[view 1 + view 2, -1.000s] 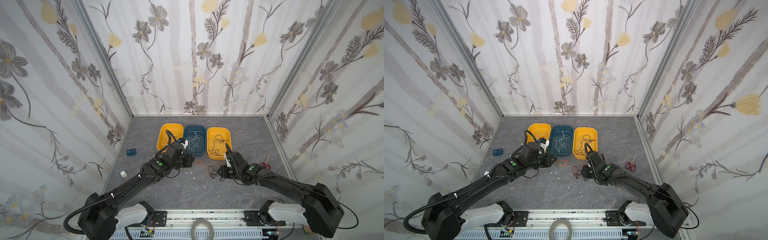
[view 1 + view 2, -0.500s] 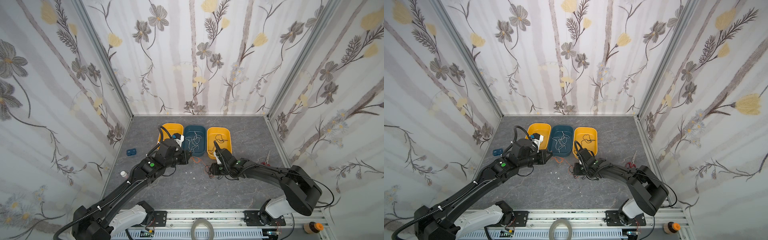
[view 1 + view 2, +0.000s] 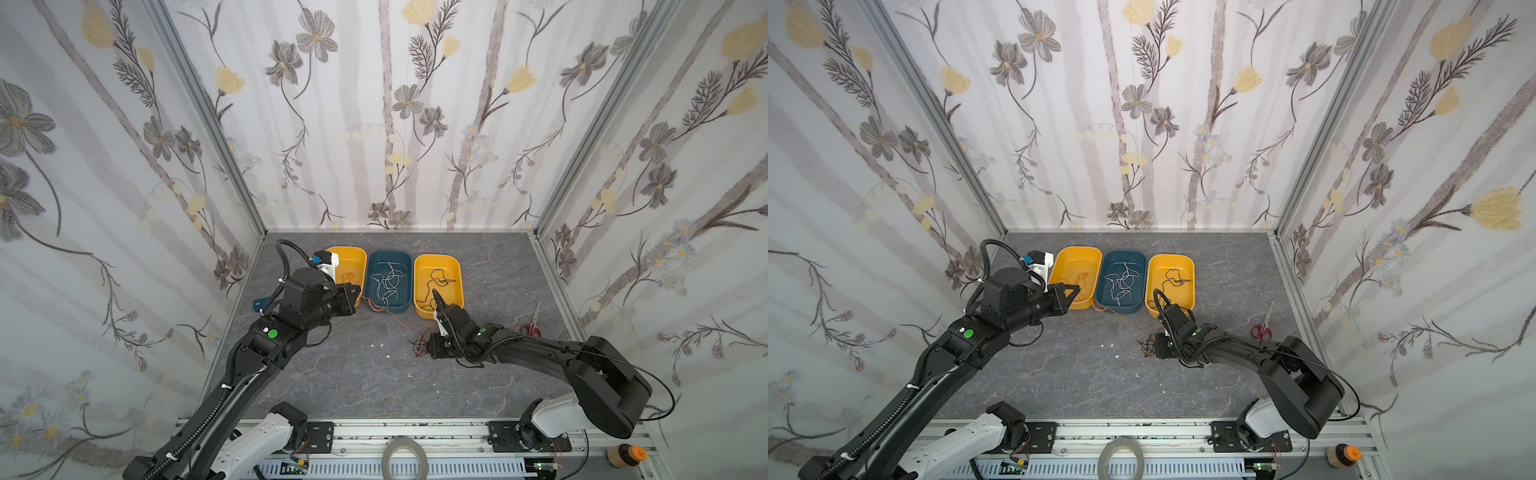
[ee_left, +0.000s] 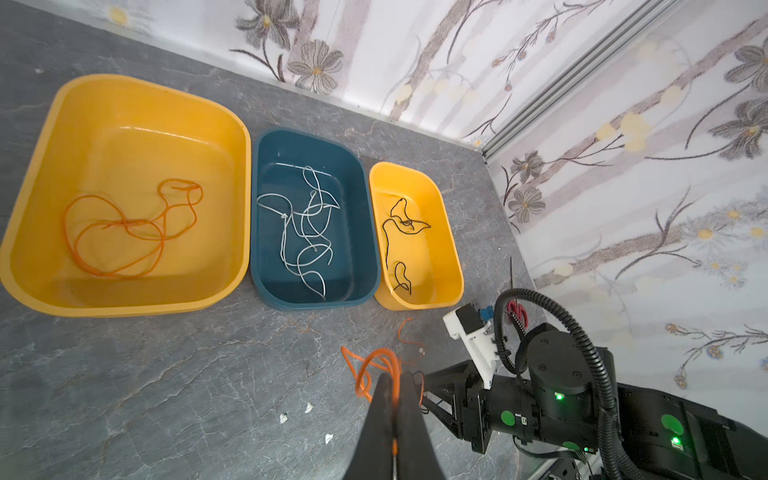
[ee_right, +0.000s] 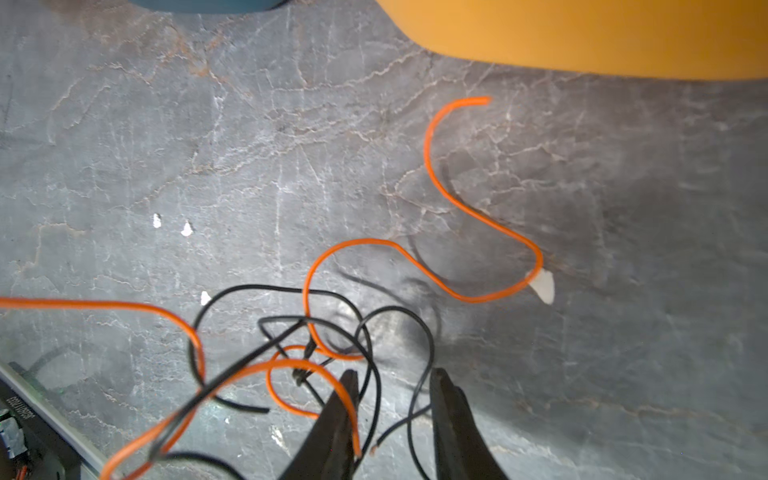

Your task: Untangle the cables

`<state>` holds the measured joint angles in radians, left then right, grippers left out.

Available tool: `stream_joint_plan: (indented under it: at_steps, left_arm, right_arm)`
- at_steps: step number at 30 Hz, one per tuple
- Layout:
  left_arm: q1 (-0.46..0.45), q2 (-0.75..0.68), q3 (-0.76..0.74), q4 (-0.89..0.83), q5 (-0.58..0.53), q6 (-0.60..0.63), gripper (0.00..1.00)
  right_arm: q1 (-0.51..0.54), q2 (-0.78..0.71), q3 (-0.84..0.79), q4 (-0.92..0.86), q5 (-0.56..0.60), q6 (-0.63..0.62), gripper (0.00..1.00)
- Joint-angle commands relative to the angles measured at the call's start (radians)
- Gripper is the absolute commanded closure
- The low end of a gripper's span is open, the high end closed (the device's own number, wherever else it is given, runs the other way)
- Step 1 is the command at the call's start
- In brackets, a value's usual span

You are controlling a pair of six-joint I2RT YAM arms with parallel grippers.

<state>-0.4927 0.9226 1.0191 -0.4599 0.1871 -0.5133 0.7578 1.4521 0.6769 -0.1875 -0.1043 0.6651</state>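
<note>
The left gripper point(image 4: 392, 384) is pinched shut on the orange cable point(image 4: 376, 353), high over the table point(image 4: 166, 374). From there the strand trails across to the tangle point(image 5: 316, 345) of orange and black cables. It's light, limp, springy wire, probably slippery, so it is best taken close to the knot. There the right gripper point(image 5: 392, 374) hovers, jaws narrowly apart, with black wire between them.

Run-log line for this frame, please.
left gripper: shut on thin orange cable | right gripper: open over orange-and-black cable tangle on grey table | status: tangle not yet separated
</note>
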Motion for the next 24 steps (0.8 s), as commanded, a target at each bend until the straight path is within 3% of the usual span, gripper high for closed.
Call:
stream_joint_plan:
  at_steps: [1,14,24]
  left_arm:
    - [0.020,-0.008,0.035,-0.033,-0.019,0.036,1.00]
    - [0.052,0.044,0.203,-0.059,0.004,0.090,1.00]
    - [0.052,0.119,0.286,-0.031,0.113,0.081,1.00]
  right_arm:
    - [-0.003,-0.020,-0.012,-0.046,0.029,0.011,0.68]
    - [-0.011,-0.187,-0.038,-0.188,0.070,0.018,0.65]
    - [0.007,-0.267,0.000,-0.191,-0.001,-0.040,0.61]
